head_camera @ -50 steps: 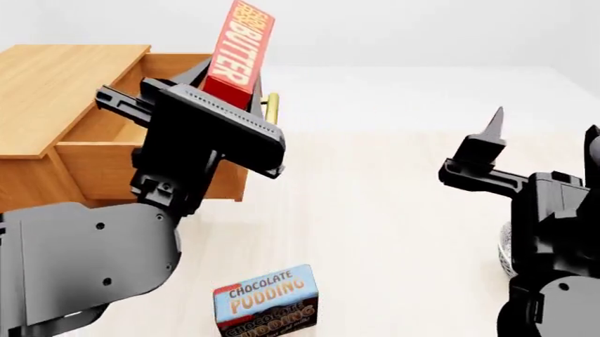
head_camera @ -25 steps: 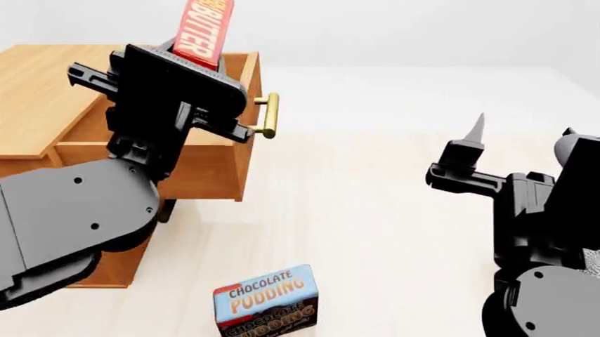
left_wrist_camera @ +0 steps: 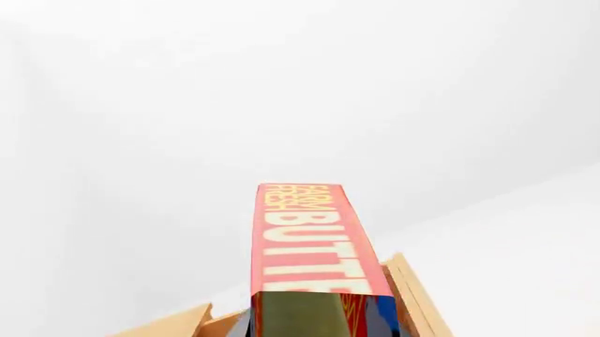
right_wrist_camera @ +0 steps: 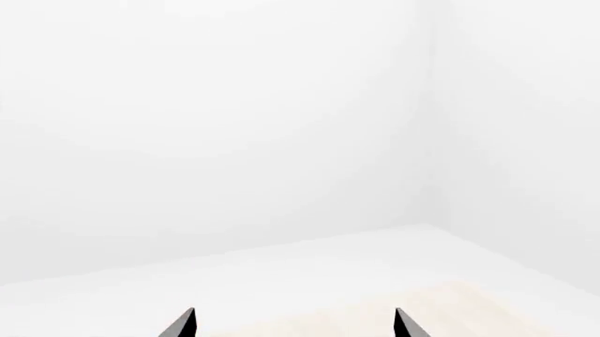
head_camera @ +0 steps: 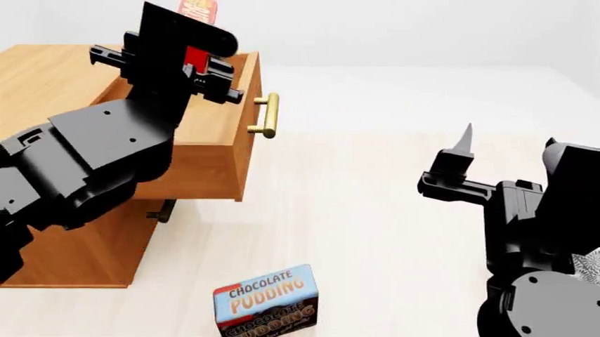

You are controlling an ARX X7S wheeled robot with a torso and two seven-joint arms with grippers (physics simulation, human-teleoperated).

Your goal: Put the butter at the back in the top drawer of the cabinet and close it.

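The robot's body is black to dark grey everywhere, with a matte finish. The left arm (head_camera: 89, 165) is built from wide, smooth, rounded shells, and small round screw holes are set into their flat sides. Just behind the left claw (head_camera: 183, 42) sits a blocky black housing with a flat rectangular plate and ridged, stepped edges. The right arm (head_camera: 535, 232) has a more angular body, and below it there is a round joint cover with a few small screw holes. The right claw (head_camera: 459, 151) ends in thin pointed fingers (right_wrist_camera: 183, 324), black with a lighter grey face. No cables or markings show.
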